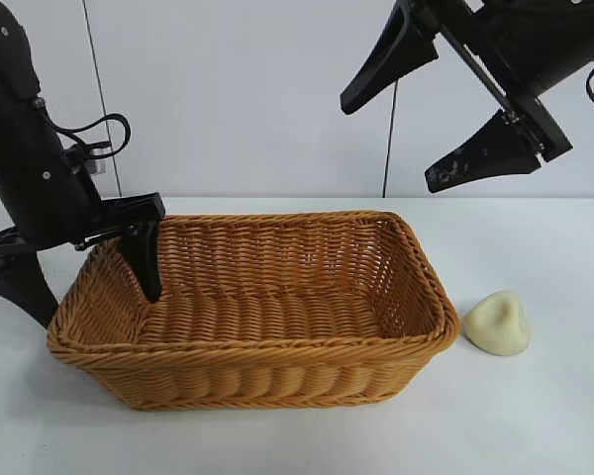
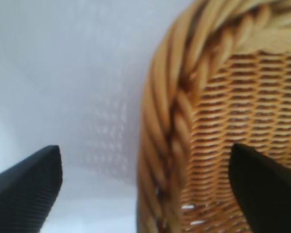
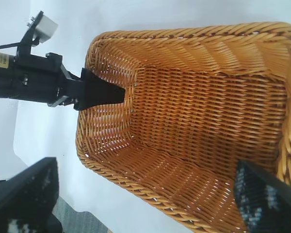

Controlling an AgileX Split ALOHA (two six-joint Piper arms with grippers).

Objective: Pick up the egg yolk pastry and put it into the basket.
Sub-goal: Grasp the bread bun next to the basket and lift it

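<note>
- Nearest the exterior camera: white table (image 1: pixel 535 426), bare along the front edge.
- Just behind that strip: basket (image 1: pixel 247 346), large woven wicker, orange-brown, thick braided rim, long side toward the camera, sitting flat on the table. Nothing seen inside from the exterior view or the right wrist view.
- At about 3 o'clock from the basket: egg yolk pastry (image 1: pixel 498 324), pale cream lump with a pinched top, resting on the table just beside the basket's right end wall, outside the basket, not touching the rim as far as can be told. Not gripped by anything.
- At about 9 o'clock from the basket centre: left gripper (image 1: pixel 84 282), pointing steeply down, jaws spread wide and straddling the basket's left end rim. One finger (image 1: pixel 148 262) inside the basket against the inner wall area, the other outside near the table. Nothing between them except the rim; contact with the rim cannot be told.
- Same seen close in the left wrist view: braided rim running between the two dark fingertips, table on one side, woven inner wall on the other.
- Farther back and high, at about 1 o'clock from the basket: right gripper (image 1: pixel 431 109), hanging in the air above the basket's far right corner, jaws wide apart, empty.
- Farthest: plain white wall (image 1: pixel 238 89) behind the table.
</note>
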